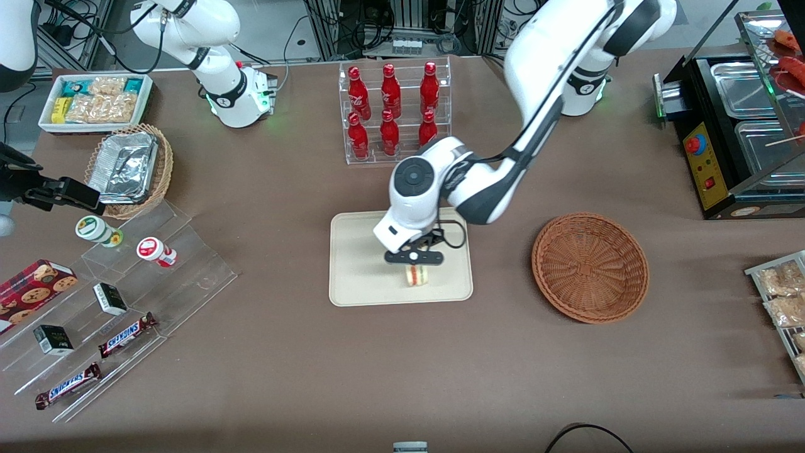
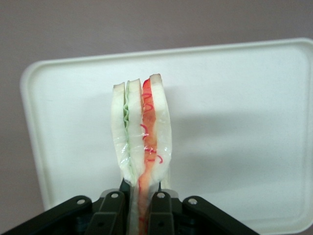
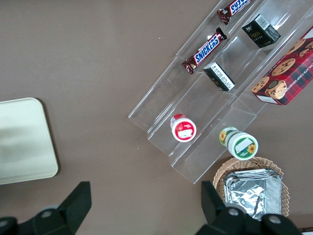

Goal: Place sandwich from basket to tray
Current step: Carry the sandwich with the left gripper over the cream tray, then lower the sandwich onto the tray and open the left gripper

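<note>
Sandwich wedge of pale bread with red and green filling, clear-wrapped, stands pinched between the black fingers of the left gripper, at centre frame over the flat cream rectangular tray. Toward the working arm's end sits the round reddish-brown wicker basket.

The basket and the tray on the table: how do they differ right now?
The basket is round, reddish-brown woven wicker, while the tray is a flat, smooth, cream rectangle with rounded corners. The basket holds nothing, while over the tray the gripper hangs shut on the sandwich. The basket lies toward the working arm's end of the table, the tray nearer the middle. Both rest flat on the brown tabletop.
</note>
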`<state>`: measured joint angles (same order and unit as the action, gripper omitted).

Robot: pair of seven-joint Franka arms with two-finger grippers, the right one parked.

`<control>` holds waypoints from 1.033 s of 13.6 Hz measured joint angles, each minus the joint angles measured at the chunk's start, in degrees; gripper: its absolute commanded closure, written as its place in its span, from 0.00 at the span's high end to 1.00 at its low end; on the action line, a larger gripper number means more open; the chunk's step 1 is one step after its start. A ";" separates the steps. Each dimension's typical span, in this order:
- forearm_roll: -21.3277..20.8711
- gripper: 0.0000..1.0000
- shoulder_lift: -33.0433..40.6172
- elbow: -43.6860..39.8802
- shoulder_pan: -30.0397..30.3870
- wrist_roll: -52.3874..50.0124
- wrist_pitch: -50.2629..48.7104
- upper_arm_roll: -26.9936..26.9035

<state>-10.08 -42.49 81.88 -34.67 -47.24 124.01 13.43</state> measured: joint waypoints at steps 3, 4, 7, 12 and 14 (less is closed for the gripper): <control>-0.04 0.00 -2.35 -0.45 -1.42 -0.36 1.82 -0.06; -0.04 0.00 -2.40 -0.54 -1.60 -0.36 2.09 -0.06; -0.05 0.00 -2.52 -0.67 -2.40 -0.36 3.35 -0.06; -0.44 0.99 -3.44 -0.67 -3.00 -0.36 3.49 -0.07; -1.08 1.00 -3.57 -0.76 -3.00 -0.42 3.56 -0.12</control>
<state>-11.15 -46.05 81.13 -37.67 -47.66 127.57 13.31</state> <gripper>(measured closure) 0.678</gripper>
